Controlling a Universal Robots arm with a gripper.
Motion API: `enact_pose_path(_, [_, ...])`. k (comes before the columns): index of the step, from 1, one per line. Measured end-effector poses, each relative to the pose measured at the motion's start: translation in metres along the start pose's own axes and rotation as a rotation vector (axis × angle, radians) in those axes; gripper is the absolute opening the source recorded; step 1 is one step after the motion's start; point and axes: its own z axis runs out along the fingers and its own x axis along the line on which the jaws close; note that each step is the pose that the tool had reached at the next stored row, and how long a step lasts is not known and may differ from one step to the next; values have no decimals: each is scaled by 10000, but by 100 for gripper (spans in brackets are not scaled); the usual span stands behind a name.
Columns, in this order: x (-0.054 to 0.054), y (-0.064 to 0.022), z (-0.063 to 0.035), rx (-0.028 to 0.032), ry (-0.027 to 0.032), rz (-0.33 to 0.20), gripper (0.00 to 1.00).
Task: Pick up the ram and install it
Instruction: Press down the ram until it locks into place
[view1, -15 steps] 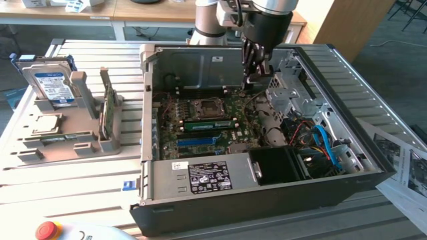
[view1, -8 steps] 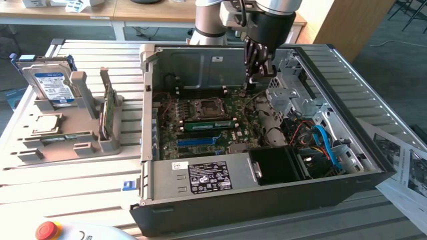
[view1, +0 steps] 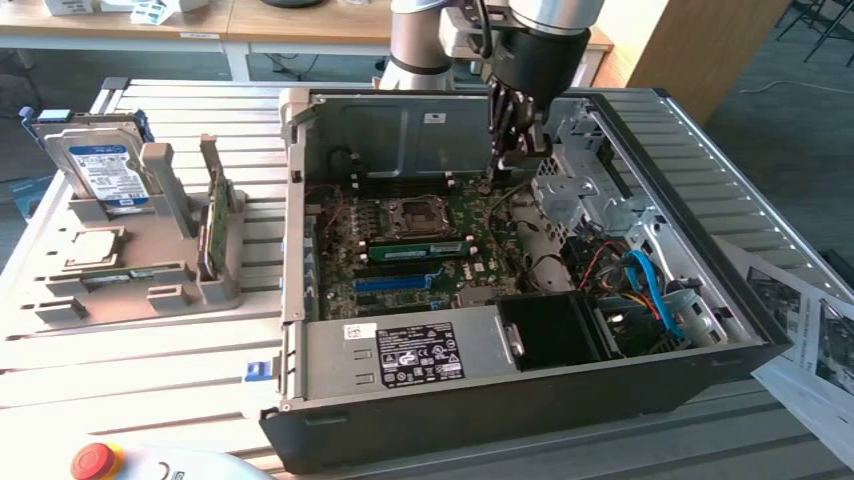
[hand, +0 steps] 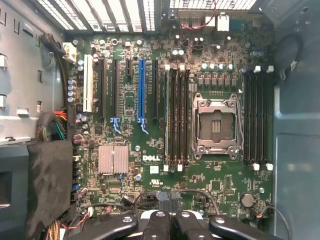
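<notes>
The ram, a narrow green stick, stands on edge in a memory slot of the motherboard. It sits between the CPU socket and the long blue slot. My gripper hangs above the far side of the open computer case, apart from the ram. In the wrist view my gripper looks straight down on the board. Its black fingers are pressed together with nothing between them. The bank of memory slots lies beside the CPU socket.
A grey holder tray at the exterior view's left carries a hard drive and a broader green card standing on edge. Drive cage, cables and power supply crowd the case. A red button sits in front.
</notes>
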Motion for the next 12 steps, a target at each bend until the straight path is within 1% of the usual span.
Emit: enact_pose_path(12, [0,-1,142,26,1,1,10])
